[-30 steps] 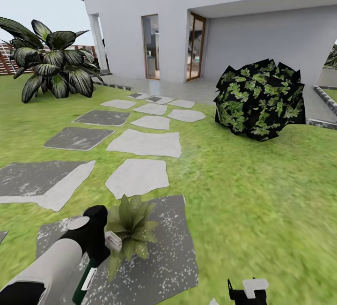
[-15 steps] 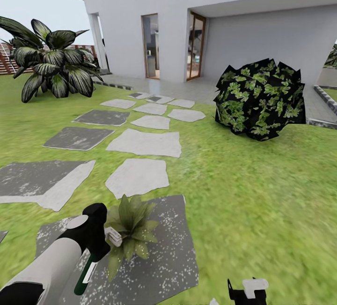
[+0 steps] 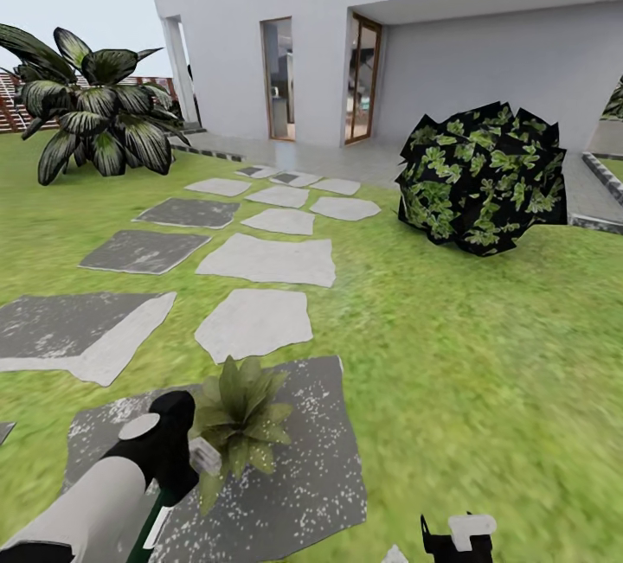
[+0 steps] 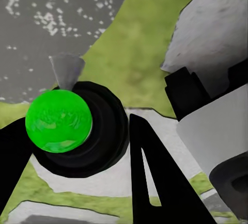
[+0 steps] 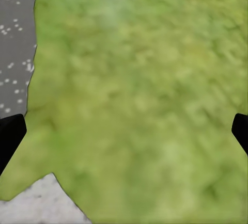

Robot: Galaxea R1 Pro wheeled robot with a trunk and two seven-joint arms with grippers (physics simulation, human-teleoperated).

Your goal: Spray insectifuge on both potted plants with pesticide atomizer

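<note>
In the head view my left gripper (image 3: 177, 463) is shut on the pesticide atomizer (image 3: 156, 524), a slim dark green bottle with a white label. Its pale trigger head (image 3: 205, 457) almost touches the leaves of a potted plant (image 3: 238, 420). This small green rosette stands on a speckled grey stepping stone (image 3: 294, 476) in the garden lawn. The left wrist view looks along the atomizer (image 4: 59, 121) held between the black fingers (image 4: 150, 172), with its grey nozzle cone (image 4: 67, 69) pointing away. My right gripper (image 3: 452, 537) sits low over grass at the lower edge, and its fingertips (image 5: 10, 136) are spread wide with nothing between them.
Grey stepping stones (image 3: 268, 260) lead over the lawn to a white house (image 3: 363, 35). A dark leafy bush (image 3: 480, 178) stands at the right. A big broad-leaved plant (image 3: 95, 118) grows at the far left before a brown fence (image 3: 10, 105).
The head view has shifted slightly. My left arm has dropped a little, and the atomizer now hangs lower and steeper beside the potted plant. The right gripper has not moved.
</note>
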